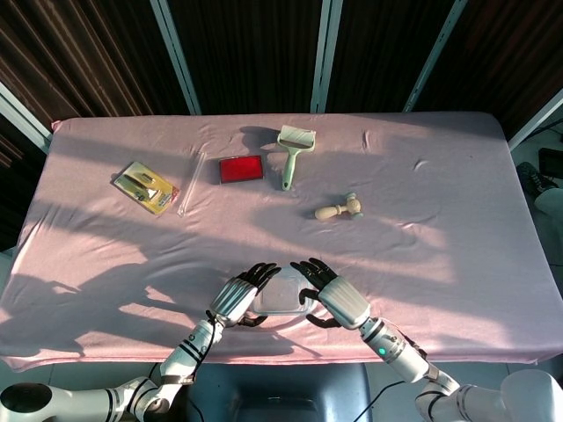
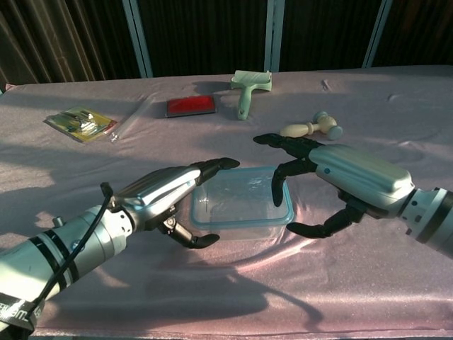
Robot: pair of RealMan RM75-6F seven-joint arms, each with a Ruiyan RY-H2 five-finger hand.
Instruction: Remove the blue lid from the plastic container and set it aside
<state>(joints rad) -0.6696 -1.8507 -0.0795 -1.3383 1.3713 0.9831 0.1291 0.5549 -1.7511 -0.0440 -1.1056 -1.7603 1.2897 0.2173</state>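
The clear plastic container (image 2: 237,202) with its blue-rimmed lid (image 2: 244,221) lies flat near the table's front edge, also seen in the head view (image 1: 283,297). My left hand (image 2: 166,195) (image 1: 237,297) stands at its left side, fingers spread above the left rim and thumb low by the front left corner. My right hand (image 2: 347,177) (image 1: 336,294) stands at its right side, fingers curving down over the right rim and thumb low beside the front right corner. Neither hand plainly grips the lid; whether the fingertips touch it I cannot tell.
Further back on the pink cloth (image 1: 457,220) lie a wooden mallet (image 1: 339,209), a green roller tool (image 1: 293,149), a red block (image 1: 241,168), a clear tube (image 1: 191,183) and a yellow packet (image 1: 146,186). The table's front edge runs just behind my wrists.
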